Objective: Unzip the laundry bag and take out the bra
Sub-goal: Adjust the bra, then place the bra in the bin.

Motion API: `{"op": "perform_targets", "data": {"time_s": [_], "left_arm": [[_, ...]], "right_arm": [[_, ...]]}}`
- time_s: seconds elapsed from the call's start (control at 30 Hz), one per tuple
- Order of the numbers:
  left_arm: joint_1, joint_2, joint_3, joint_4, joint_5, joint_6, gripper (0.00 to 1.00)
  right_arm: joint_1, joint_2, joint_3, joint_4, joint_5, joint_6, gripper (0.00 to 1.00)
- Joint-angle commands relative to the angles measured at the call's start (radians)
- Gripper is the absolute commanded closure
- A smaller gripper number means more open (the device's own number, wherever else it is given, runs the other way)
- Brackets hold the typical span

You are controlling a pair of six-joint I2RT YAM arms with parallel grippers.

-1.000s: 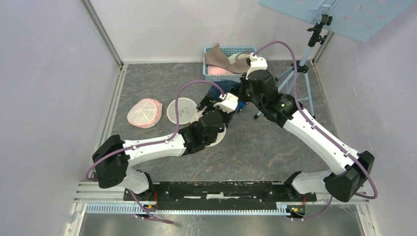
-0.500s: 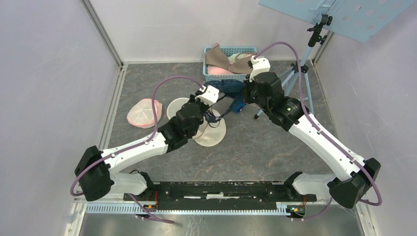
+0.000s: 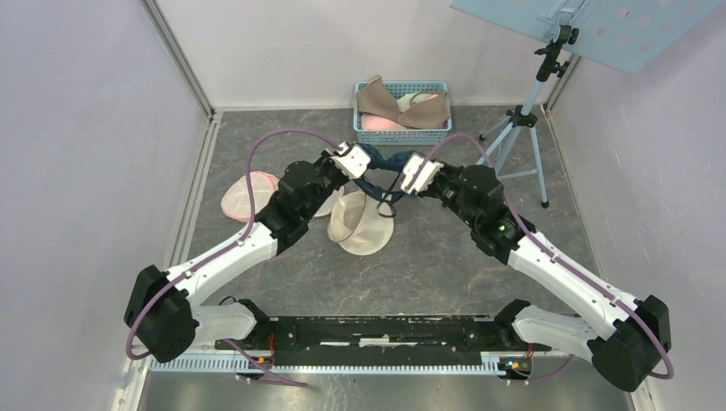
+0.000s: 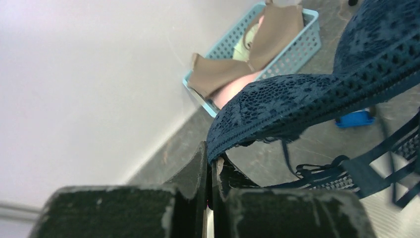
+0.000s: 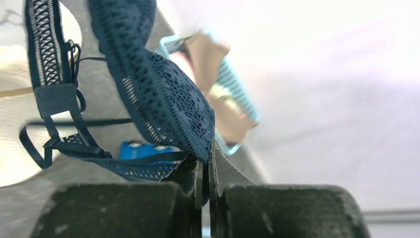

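A: So what changed?
B: Well, the left gripper (image 4: 210,166), jaws apart a second earlier, clamped onto the bra (image 4: 317,89); the right gripper (image 5: 205,166) stayed clamped too. It hung between them by the laundry bag (image 3: 364,229).

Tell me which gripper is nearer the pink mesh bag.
Left. The left gripper sits right of the pink mesh bag; the right gripper sits farther right.
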State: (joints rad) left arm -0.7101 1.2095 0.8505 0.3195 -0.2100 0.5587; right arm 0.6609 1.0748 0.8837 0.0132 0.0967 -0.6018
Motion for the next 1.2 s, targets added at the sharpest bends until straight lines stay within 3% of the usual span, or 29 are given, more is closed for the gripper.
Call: {"op": "perform_targets", "data": {"time_s": [0.0,0.13,0.47,0.7,0.9,1.17], "left_arm": [[0.091,0.063,0.028,0.213,0.254,0.206,0.98],[0.155,0.205,0.144,0.324,0.301,0.241,0.98],[0.212,0.616,0.497,0.660,0.317,0.303,0.98],[0.238,0.925,0.864,0.711,0.266,0.251,0.98],[0.241,1.154,1.072,0.744,0.290,0.257,0.98],[0.247,1.408,1.388,0.607,0.281,0.223,0.98]], "right_arm": [[-0.013,-0.030,-0.107,0.412,-0.126,-0.525,1.00],[-0.066,0.059,-0.079,0.525,-0.174,-0.591,1.00],[-0.233,0.380,0.173,0.752,-0.261,-0.622,1.00],[-0.322,0.634,0.400,0.857,-0.308,-0.632,1.00],[-0.354,0.843,0.557,0.898,-0.339,-0.645,1.00],[-0.378,1.073,0.750,0.887,-0.359,-0.695,1.00]]}}
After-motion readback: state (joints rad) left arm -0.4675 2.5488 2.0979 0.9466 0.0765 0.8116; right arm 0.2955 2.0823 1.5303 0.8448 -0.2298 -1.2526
